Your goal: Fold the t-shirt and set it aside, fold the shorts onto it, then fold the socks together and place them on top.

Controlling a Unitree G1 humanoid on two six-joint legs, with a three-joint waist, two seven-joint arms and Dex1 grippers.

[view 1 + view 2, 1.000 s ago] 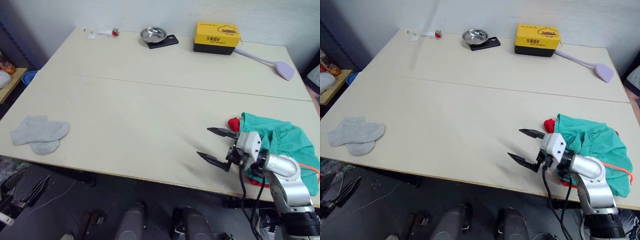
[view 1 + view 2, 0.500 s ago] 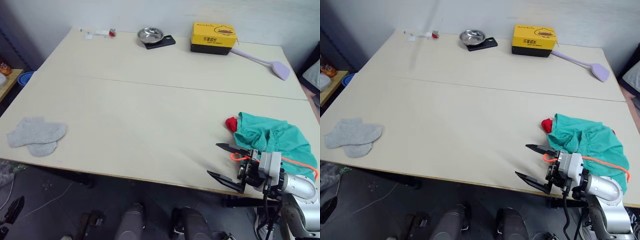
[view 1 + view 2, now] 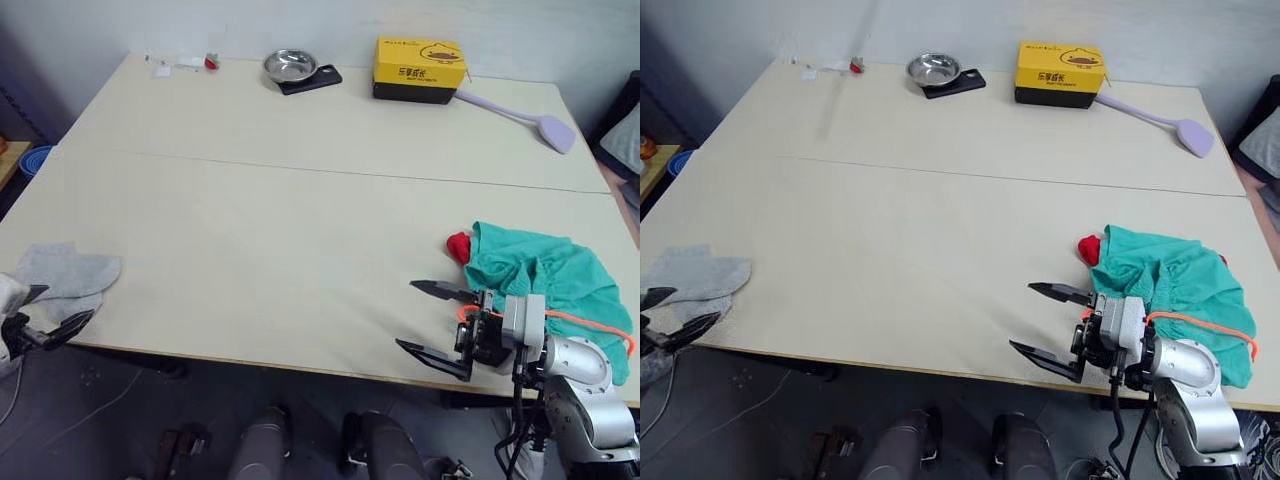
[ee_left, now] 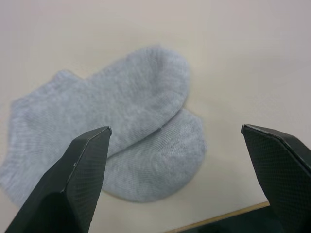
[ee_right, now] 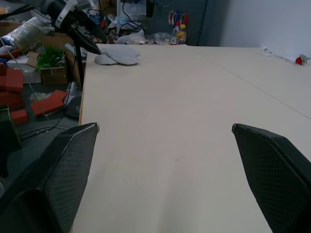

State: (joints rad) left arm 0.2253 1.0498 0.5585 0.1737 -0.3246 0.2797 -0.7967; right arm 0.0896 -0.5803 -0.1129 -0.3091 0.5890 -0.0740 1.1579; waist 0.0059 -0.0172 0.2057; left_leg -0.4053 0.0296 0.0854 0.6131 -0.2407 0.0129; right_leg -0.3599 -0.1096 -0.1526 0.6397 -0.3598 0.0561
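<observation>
The teal shorts (image 3: 545,275) lie bunched at the table's front right, on top of the red t-shirt, of which a small corner (image 3: 459,245) shows. An orange drawstring (image 3: 590,322) trails from the shorts toward my right wrist. My right gripper (image 3: 405,314) hovers open and empty just left of the pile, over the front edge. The two grey socks (image 3: 62,272) lie overlapping at the front left corner. My left gripper (image 3: 45,312) is open right in front of them; the left wrist view has the socks (image 4: 126,121) between and beyond its fingers.
Along the table's (image 3: 300,220) far edge stand a yellow box (image 3: 420,70), a steel bowl (image 3: 287,67) on a black slab, a lilac spatula (image 3: 520,115) and small bits (image 3: 185,64) at the far left corner.
The camera has shifted. My right gripper drew back from beside the shirt corner toward the front edge, staying open. My left gripper has moved to the socks.
</observation>
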